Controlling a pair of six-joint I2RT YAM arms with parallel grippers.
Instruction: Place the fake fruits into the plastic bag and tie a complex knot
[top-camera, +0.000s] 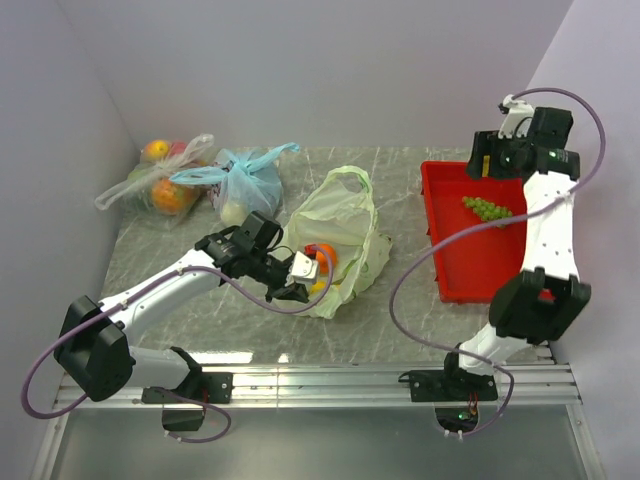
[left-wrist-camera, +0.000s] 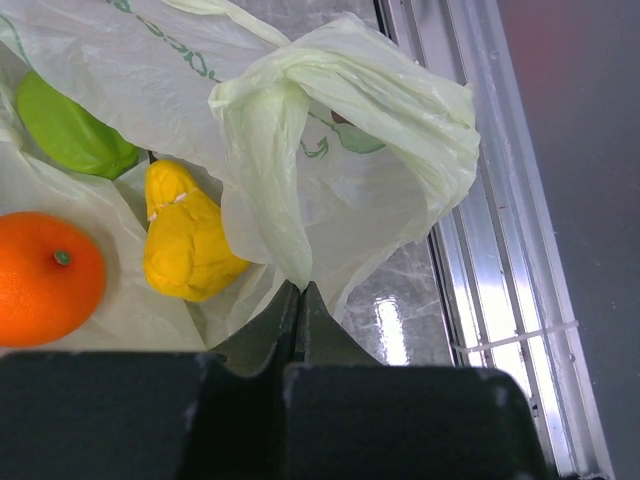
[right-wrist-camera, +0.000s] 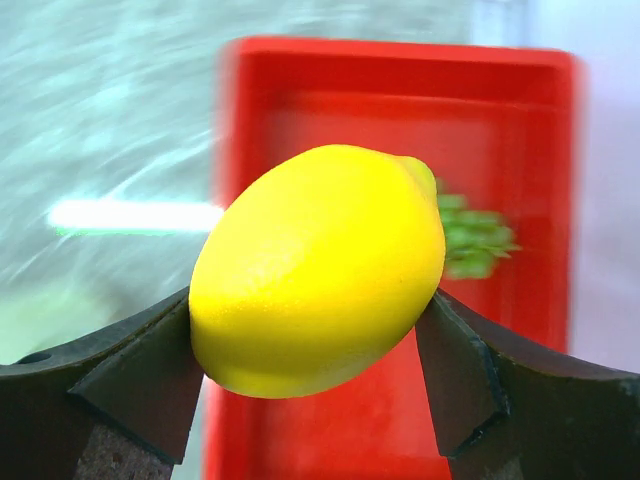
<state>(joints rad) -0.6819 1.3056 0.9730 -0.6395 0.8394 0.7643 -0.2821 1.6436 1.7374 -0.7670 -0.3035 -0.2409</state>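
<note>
On the grey worktop (top-camera: 400, 330), my left gripper (left-wrist-camera: 300, 295) pinches shut on the plastic bag (top-camera: 345, 225) holding an orange ball (left-wrist-camera: 45, 275), while my right gripper (right-wrist-camera: 312, 300) clamps a yellow fruit (right-wrist-camera: 315, 250) above the red tray (top-camera: 470, 270) with its grape bunch (top-camera: 487, 208).

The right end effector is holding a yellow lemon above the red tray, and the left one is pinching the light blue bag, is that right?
Not quite. The left end effector is pinching the pale green bag, not the light blue bag, as the left wrist view shows. The right end effector does hold the lemon above the red tray.
</note>
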